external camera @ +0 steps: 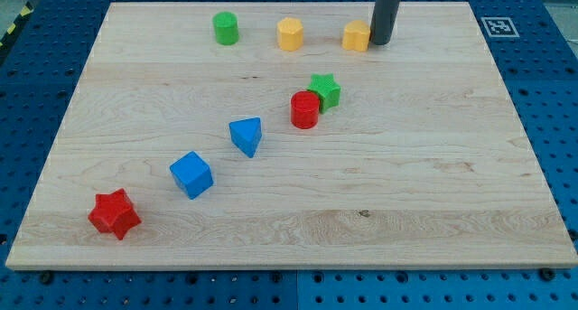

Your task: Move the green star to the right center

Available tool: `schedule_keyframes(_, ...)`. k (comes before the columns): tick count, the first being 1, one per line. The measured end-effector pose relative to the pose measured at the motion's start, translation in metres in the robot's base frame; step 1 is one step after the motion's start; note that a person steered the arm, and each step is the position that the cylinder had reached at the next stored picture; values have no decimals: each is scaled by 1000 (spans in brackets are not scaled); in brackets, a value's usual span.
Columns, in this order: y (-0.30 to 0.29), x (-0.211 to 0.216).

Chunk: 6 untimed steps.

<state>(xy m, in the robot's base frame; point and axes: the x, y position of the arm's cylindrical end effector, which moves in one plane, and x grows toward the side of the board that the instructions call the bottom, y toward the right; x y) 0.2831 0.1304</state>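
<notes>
The green star (325,89) lies a little above the board's middle, touching a red cylinder (305,109) at its lower left. My tip (381,42) is near the view's top, right of centre, against the right side of a yellow block (357,36). The tip is above and to the right of the green star, well apart from it.
A green cylinder (226,28) and a yellow hexagonal block (290,33) stand along the top. A blue triangular block (246,136), a blue cube (191,174) and a red star (115,213) run diagonally to the lower left. A marker tag (498,26) sits off the wooden board (433,183).
</notes>
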Motion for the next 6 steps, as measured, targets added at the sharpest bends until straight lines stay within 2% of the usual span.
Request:
schedule_keyframes(1, 1, 3)
schedule_keyframes(2, 18, 42)
schedule_keyframes(3, 5, 47)
schedule_keyframes(5, -114, 45)
schedule_keyframes(6, -160, 57)
